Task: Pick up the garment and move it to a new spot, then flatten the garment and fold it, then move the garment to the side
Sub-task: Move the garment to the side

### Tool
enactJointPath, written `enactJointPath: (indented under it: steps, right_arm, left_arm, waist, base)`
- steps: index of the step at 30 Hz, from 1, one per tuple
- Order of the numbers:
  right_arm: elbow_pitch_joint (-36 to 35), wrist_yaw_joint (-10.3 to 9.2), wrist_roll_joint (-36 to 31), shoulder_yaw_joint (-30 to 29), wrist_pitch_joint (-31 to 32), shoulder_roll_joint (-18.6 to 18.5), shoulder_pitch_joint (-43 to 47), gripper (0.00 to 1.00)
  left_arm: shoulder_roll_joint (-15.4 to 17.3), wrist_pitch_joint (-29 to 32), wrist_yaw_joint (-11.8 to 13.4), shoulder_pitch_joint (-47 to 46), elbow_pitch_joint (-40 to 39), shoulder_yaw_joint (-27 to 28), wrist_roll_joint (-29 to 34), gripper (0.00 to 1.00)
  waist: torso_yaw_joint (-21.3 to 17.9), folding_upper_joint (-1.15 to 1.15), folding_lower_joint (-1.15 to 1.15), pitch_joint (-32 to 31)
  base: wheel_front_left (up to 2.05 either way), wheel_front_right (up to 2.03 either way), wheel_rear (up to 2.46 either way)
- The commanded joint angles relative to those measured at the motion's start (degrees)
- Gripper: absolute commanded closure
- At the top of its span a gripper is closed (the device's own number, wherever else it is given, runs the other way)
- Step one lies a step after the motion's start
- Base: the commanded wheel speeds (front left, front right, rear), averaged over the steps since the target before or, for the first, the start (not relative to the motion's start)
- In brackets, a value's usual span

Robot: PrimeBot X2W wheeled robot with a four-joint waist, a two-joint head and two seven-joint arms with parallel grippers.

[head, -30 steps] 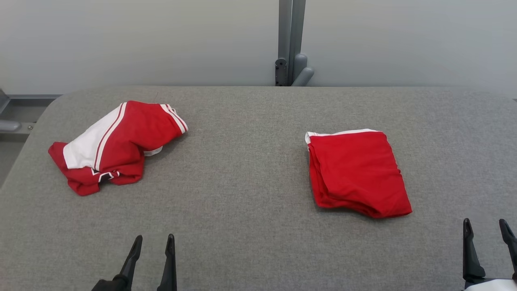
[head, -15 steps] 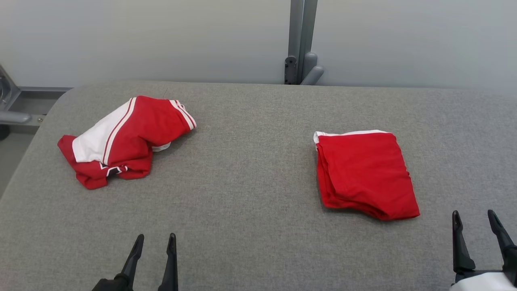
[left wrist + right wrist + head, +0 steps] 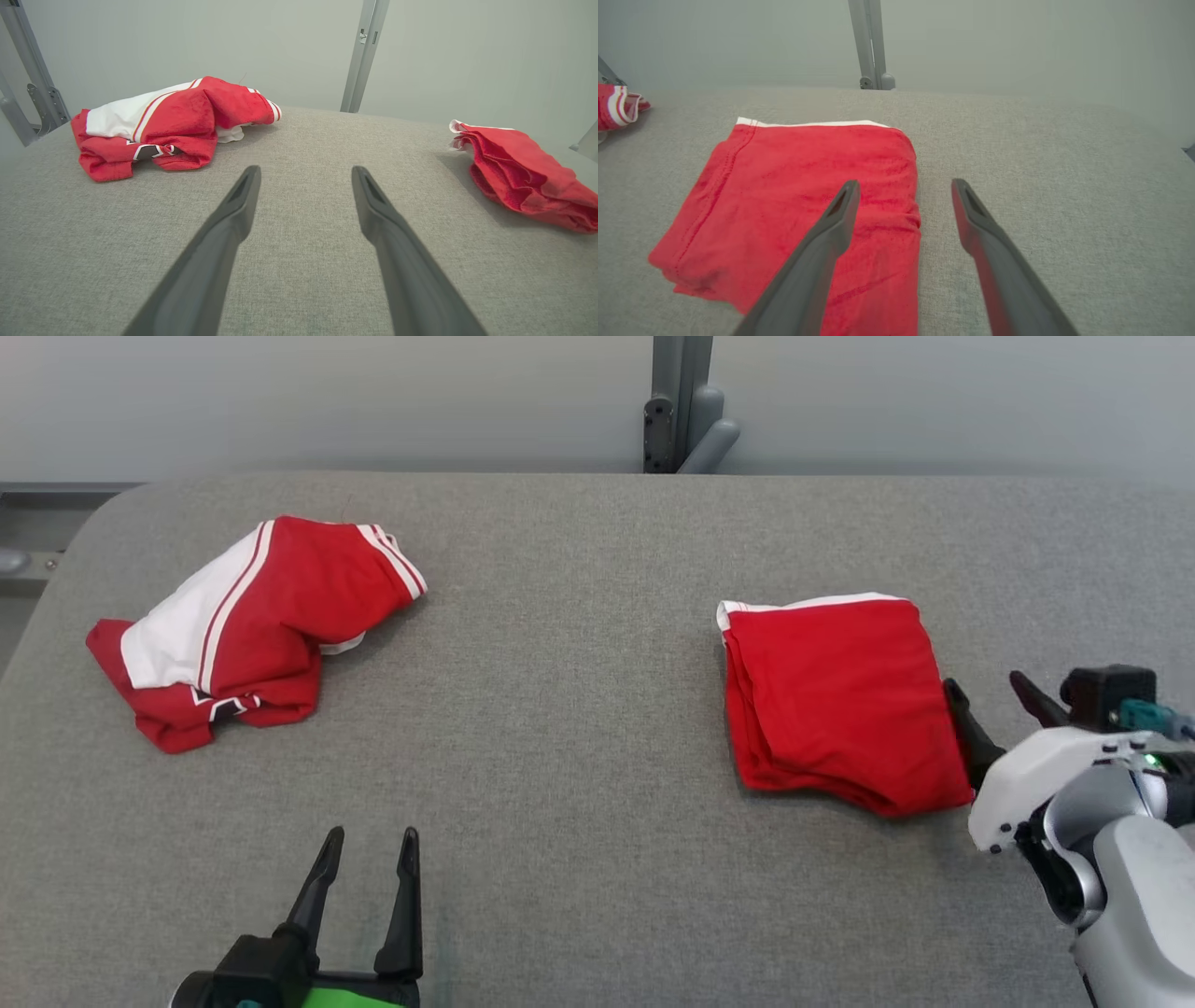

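Crumpled garment [image 3: 252, 625]: far left of the worktop [image 3: 579, 728], bunched red and white, nothing touching it. It needs the full routine.
Left claw [image 3: 372, 835]: open and empty, low over bare worktop, well apart from both garments.
Left-side risk: a pinch on that heap could catch only 1 layer, so it would lift twisted and land no flatter.
Folded garment [image 3: 840, 700]: right of centre, a neat red stack with a white band along the far edge. By the look of it, only the move aside is left.
Right claw [image 3: 983, 681]: open and holding nothing. Its 2 fingers straddle the stack's right edge, 1 over cloth and 1 over bare worktop.
Right-side risk: closing on the top layers alone would peel the fold open. A low finger could shove the edge and ruck it instead of sliding under.
Drag risk: a 1-sided pull across this grippy fabric surface may skew the stack.
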Motion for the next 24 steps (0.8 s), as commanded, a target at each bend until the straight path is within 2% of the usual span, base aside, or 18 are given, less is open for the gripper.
enactJointPath:
  steps: [1,5,11,18,19,20,21,24]
  right_arm:
    - [2.0,-0.06,2.1,1.5,4.2,-1.0,-2.5,0.00]
    - [6.2,-0.07,3.8,2.9,10.7,-3.7,-6.9,0.00]
    - [10.9,-0.05,6.4,2.1,12.7,-3.7,-9.3,0.00]
    - [16.2,-0.05,12.4,2.8,15.8,-3.3,-11.1,0.00]
    - [16.4,-0.05,13.9,3.1,16.1,-3.2,-11.3,0.39]
    - [16.3,-0.04,15.2,3.3,16.2,-3.2,-11.5,0.73]
    - [16.0,-0.04,16.3,3.7,15.9,-3.2,-11.8,1.00]
    - [14.8,-0.04,19.4,5.1,15.8,-3.9,-12.7,1.00]
  left_arm:
    - [0.1,-0.2,-0.4,-1.7,0.3,-0.4,0.6,0.00]
    - [0.1,-0.2,-0.6,-3.5,1.0,-1.6,0.1,0.00]
    - [0.1,-0.2,-0.5,-4.8,1.3,-2.0,-0.7,0.00]
    - [0.1,-0.2,-0.3,-4.8,1.4,-2.3,-0.8,0.00]
    - [0.1,-0.2,-0.2,-4.8,1.4,-2.2,-0.8,0.00]
    - [0.1,-0.2,-0.1,-4.8,1.3,-2.2,-0.8,0.00]
    - [0.1,-0.2,0.1,-4.8,1.1,-2.1,-0.8,0.00]
    - [0.1,-0.2,0.0,-5.2,0.7,-2.0,-0.6,0.00]
  waist:
    - [0.1,0.65,0.00,3.2]
    - [2.1,0.65,0.00,4.8]
    - [4.1,0.65,0.00,5.9]
    - [5.3,0.65,0.00,6.4]
    - [5.3,0.65,0.00,6.5]
    - [5.1,0.65,0.00,6.6]
    - [4.9,0.65,0.00,6.8]
    - [3.3,0.65,0.00,7.6]
  base:
    - [0.00,0.00,0.00]
    - [0.00,0.00,0.00]
    - [0.00,0.00,0.00]
    - [0.00,0.00,0.00]
    - [0.00,0.00,0.00]
    - [0.00,0.00,0.00]
    - [0.00,0.00,0.00]
    - [0.00,0.00,0.00]
